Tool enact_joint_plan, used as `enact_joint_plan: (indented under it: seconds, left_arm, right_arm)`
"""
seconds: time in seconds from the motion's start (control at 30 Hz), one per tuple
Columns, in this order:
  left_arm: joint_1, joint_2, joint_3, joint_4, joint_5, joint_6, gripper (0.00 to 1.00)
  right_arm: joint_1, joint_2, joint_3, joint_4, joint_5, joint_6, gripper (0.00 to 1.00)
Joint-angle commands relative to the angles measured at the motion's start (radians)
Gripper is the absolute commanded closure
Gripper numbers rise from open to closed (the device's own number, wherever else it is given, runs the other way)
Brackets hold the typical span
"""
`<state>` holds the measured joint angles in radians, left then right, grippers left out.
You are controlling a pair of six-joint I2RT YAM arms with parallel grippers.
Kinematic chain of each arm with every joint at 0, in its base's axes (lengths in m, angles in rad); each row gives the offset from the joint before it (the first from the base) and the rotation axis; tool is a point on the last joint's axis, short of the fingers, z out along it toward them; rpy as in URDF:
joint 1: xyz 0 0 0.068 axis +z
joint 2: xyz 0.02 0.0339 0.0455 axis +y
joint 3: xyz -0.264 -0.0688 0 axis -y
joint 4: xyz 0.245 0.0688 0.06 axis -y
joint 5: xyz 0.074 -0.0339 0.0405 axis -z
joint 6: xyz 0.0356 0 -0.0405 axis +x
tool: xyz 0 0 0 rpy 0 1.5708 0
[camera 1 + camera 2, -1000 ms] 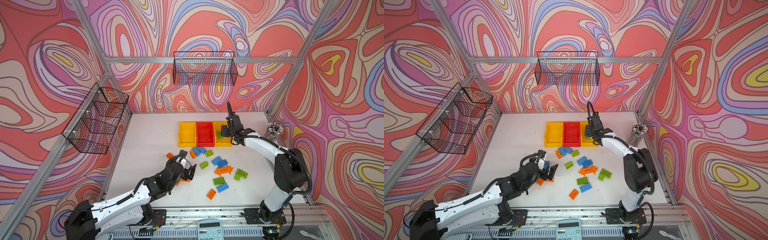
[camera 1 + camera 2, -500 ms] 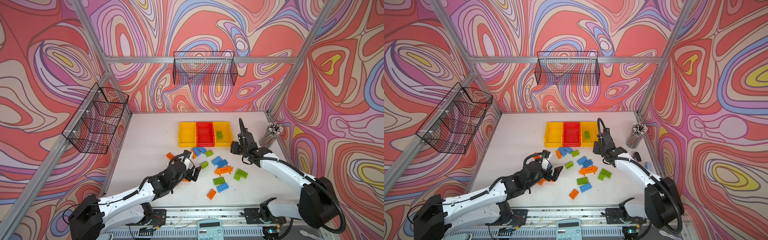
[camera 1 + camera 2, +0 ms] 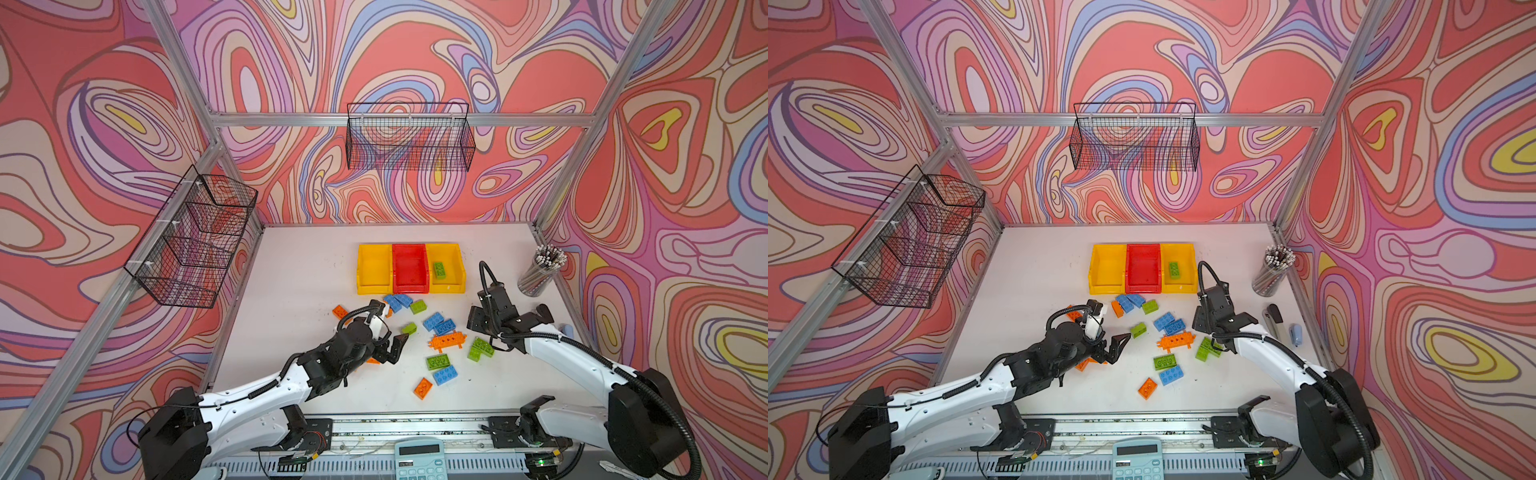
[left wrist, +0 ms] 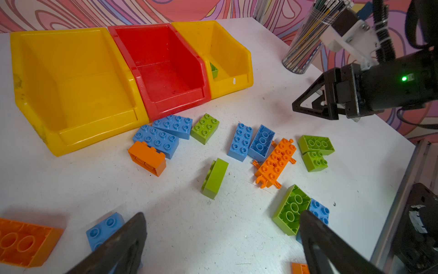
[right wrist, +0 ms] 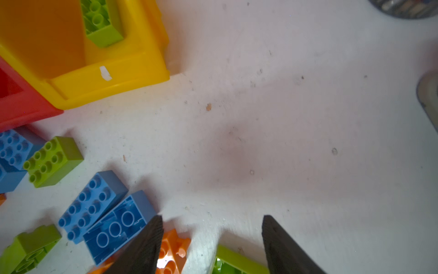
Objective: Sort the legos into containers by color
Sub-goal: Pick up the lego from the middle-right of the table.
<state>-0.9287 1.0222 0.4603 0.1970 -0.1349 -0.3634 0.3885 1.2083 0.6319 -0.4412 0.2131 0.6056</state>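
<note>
Three joined containers stand at the back: a yellow bin (image 3: 374,270), a red bin (image 3: 410,286) and a yellow bin (image 3: 455,286) holding one green brick (image 3: 439,269). Orange, blue and green legos lie scattered in front of them, among them a long pronged orange piece (image 3: 446,340) and a green brick on its side (image 4: 214,178). My left gripper (image 3: 392,347) is open and empty, well above bare table near that green brick. My right gripper (image 5: 212,219) is open and empty, hovering above the pronged orange piece (image 5: 173,246) and an L-shaped green piece (image 3: 480,348).
A cup of pencils (image 3: 540,270) stands at the back right. A stapler (image 3: 1274,318) and a small blue object (image 3: 1296,334) lie along the right edge. Black wire baskets (image 3: 409,137) (image 3: 195,241) hang on the walls. A calculator (image 3: 419,459) sits at the front rail.
My right gripper has pulled back from the right yellow bin to above the loose bricks, its jaws widening; a green brick lies in that bin. My left gripper has shifted a little rightward.
</note>
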Motion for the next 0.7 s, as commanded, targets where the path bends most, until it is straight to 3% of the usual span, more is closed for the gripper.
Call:
enact_joint_plan:
  seconds: [0.0, 0.13, 0.67]
  left_arm:
    - [0.001, 0.004, -0.026, 0.052, 0.026, -0.020, 0.00]
    - [0.001, 0.025, -0.028, 0.065, 0.037, -0.013, 0.00]
    - [0.001, 0.044, -0.047, 0.087, 0.037, 0.012, 0.00]
  right_arm:
    - [0.007, -0.041, -0.041, -0.052, 0.023, 0.099, 0.26]
    - [0.006, -0.078, -0.067, -0.082, 0.039, 0.136, 0.19]
    - [0.009, -0.079, -0.127, -0.095, -0.014, 0.226, 0.13]
